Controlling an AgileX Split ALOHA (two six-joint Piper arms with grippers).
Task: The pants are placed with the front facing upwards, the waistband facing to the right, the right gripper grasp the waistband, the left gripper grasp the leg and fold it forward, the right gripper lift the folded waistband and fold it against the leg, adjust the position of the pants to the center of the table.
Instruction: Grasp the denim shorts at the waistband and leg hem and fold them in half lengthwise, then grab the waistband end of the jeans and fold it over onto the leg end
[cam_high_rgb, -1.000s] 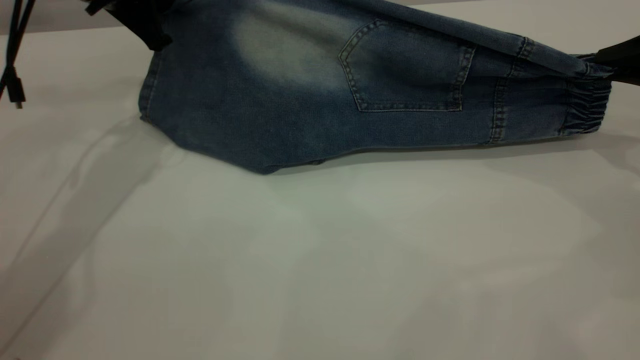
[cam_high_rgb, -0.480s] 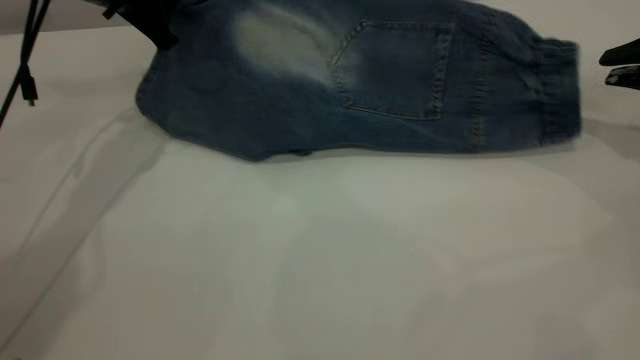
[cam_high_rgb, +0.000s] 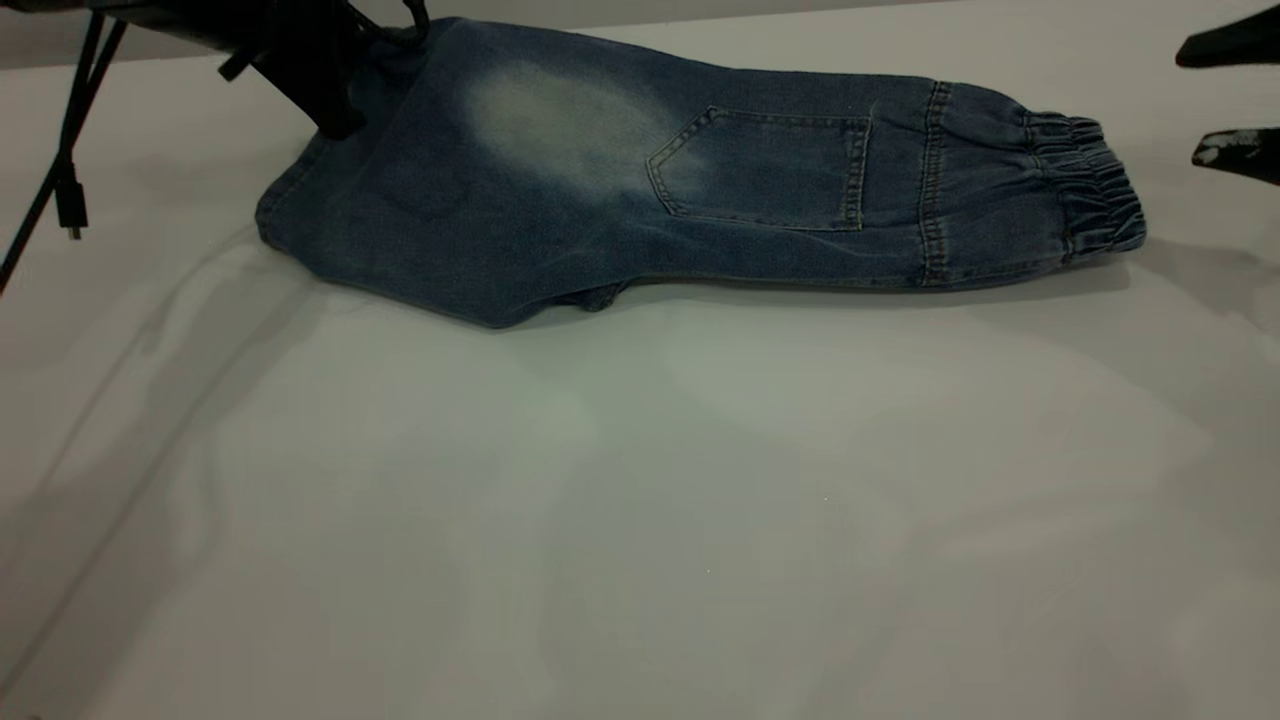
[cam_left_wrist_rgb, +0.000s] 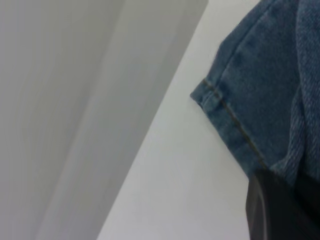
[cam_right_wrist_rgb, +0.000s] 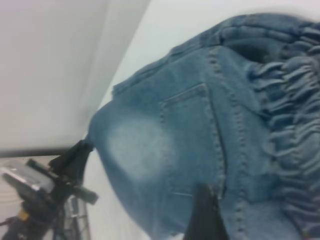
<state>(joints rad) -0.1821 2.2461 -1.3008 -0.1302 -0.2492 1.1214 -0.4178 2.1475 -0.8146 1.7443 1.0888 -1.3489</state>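
Note:
The blue denim pants (cam_high_rgb: 600, 200) lie folded lengthwise on the far part of the white table (cam_high_rgb: 640, 500), with a patch pocket (cam_high_rgb: 770, 170) facing up. Their elastic waistband (cam_high_rgb: 1090, 190) points right and rests on the table. My left gripper (cam_high_rgb: 335, 120) is at the far left end, shut on the leg (cam_left_wrist_rgb: 240, 100) near its stitched hem; one dark finger (cam_left_wrist_rgb: 272, 210) shows against the denim. My right gripper (cam_high_rgb: 1235, 100) hangs open just right of the waistband, clear of it. In the right wrist view one finger (cam_right_wrist_rgb: 206, 215) hovers over the pants (cam_right_wrist_rgb: 190, 145).
A black cable (cam_high_rgb: 70, 190) dangles from the left arm at the far left. The left arm (cam_right_wrist_rgb: 60, 175) also shows beyond the pants in the right wrist view. Bare white tabletop stretches in front of the pants.
The right gripper let go of the waistband, opened and drew off to the right. The waistband dropped onto the table and the pants settled flat. The left gripper kept its hold.

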